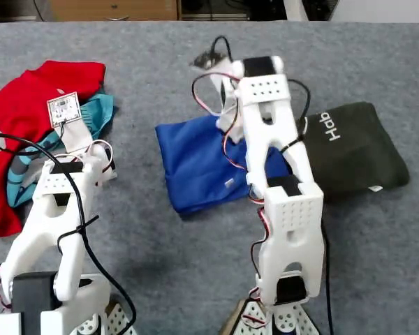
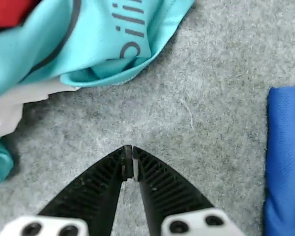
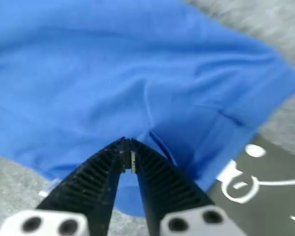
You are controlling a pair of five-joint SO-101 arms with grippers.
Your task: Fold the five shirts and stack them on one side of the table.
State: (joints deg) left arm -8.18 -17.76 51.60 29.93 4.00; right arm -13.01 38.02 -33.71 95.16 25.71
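**Bench layout.** The bench [image 1: 160, 258] has a grey carpet-like surface. Four shirts are identifiable on it.

- The red shirt [image 1: 28, 105] lies crumpled at the far left.
- The teal shirt [image 1: 98, 112] is bunched against the right edge of the red shirt and overlaps it. A strip of white cloth [image 2: 10, 105] shows beneath the teal fabric.
- The blue shirt [image 1: 195, 164] lies near the centre in a rough rectangle, with some creases.
- The black shirt [image 1: 353, 150], with white lettering, lies folded at the right. Its left edge meets the blue shirt under the right arm.

**Left arm.** The left arm [image 1: 52, 209] stands at the near left and extends toward the teal shirt. The left pincer [image 2: 128, 162] has its tips pressed together with nothing between them. It sits over bare bench just short of the teal shirt [image 2: 103, 44]. The blue shirt [image 2: 285, 162] is well off to its right.

**Right arm.** The right arm [image 1: 272, 139] extends from the near edge, right of centre, out over the blue shirt. The right pincer [image 3: 128, 155] is fully closed, tip against tip, directly above the blue shirt [image 3: 113, 73]. Creases in the fabric run toward the tips. No cloth is caught between them. A corner of the black shirt [image 3: 265, 196] lies just beside the blue one.
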